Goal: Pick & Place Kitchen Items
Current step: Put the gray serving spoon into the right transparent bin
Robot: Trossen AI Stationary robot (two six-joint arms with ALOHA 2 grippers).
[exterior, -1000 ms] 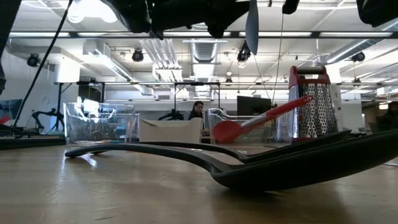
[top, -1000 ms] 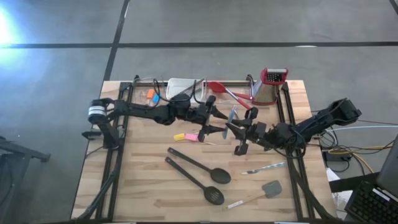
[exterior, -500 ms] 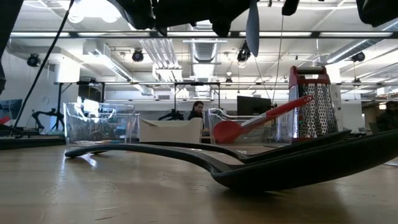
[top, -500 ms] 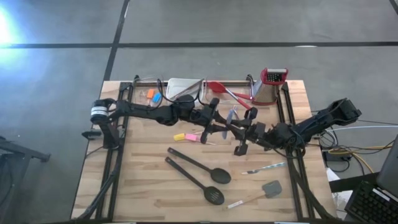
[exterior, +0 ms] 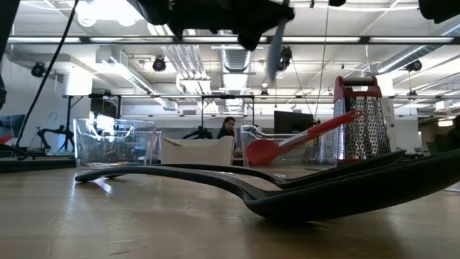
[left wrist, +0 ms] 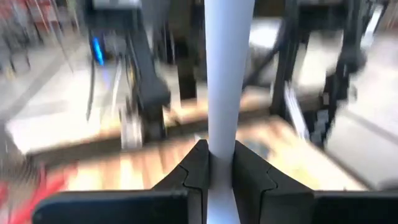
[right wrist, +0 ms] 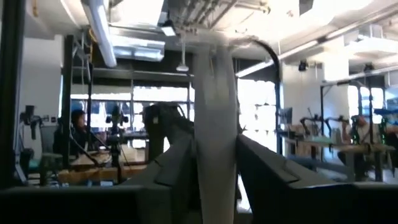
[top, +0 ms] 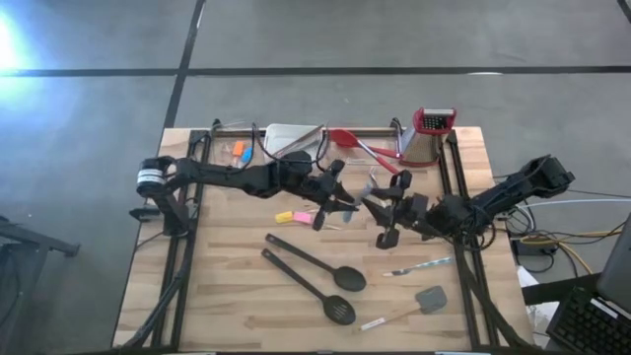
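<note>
Now the pale grey flat-bladed utensil (top: 371,187) hung in the air above the middle of the wooden worktop (top: 227,286), passing from one arm to the other. Over the last second the left pincer (top: 347,200) had clenched on its pale shaft, the dark fingers (left wrist: 194,167) pressed against both sides. Meanwhile the right pincer (top: 386,202) had loosened, and a gap showed between its fingers (right wrist: 177,158) and the shaft, so it no longer gripped. By my judgement the hand-over was nearly made, and the left arm could soon carry the piece off.

Around it lay two black long-handled spoons (top: 314,266), one of them slotted, a small yellow-and-pink piece (top: 295,216), and a grey square-headed spatula (top: 428,299). A red spatula (top: 357,143), a red-topped metal box grater (top: 429,135) and a white rectangular tray (top: 283,135) stood at the far edge. Nothing blocked the way but the right arm close by.
</note>
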